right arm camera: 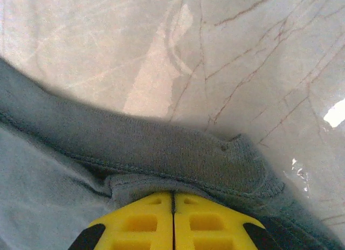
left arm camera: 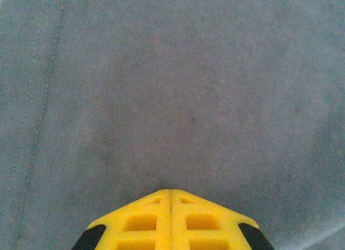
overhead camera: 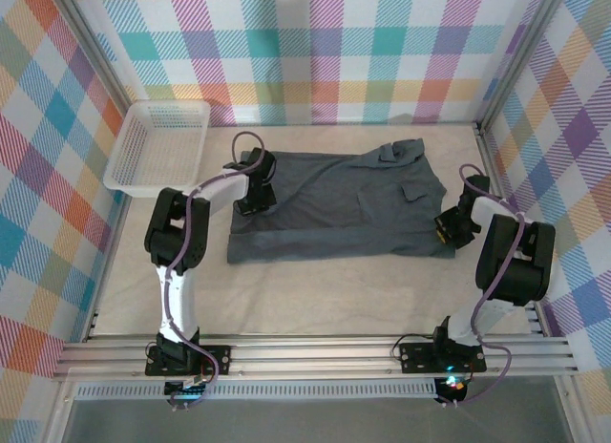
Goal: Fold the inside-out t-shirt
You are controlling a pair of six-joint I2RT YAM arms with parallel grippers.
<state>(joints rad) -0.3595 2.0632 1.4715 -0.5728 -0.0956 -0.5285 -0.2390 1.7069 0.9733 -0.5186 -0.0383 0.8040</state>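
Note:
The inside-out t-shirt [overhead camera: 334,209] lies spread flat across the middle of the table, dark slate-grey, with a small patch [overhead camera: 415,190] near its right end. My left gripper [overhead camera: 256,200] stands on the shirt's left part. Its yellow fingers [left arm camera: 143,220] are shut, tips down on smooth cloth [left arm camera: 178,99] beside a stitched seam [left arm camera: 46,99], with no fold showing between them. My right gripper [overhead camera: 449,229] is at the shirt's near right corner. There its fingers [right arm camera: 202,220] are shut on the bunched, stitched edge of the shirt [right arm camera: 178,153], over the pale tabletop [right arm camera: 242,56].
A white mesh basket [overhead camera: 158,147] sits at the back left corner. Plaid walls [overhead camera: 325,52] close in the back and both sides. A bare strip of table [overhead camera: 325,295] runs between the shirt and the metal rail [overhead camera: 315,352] at the near edge.

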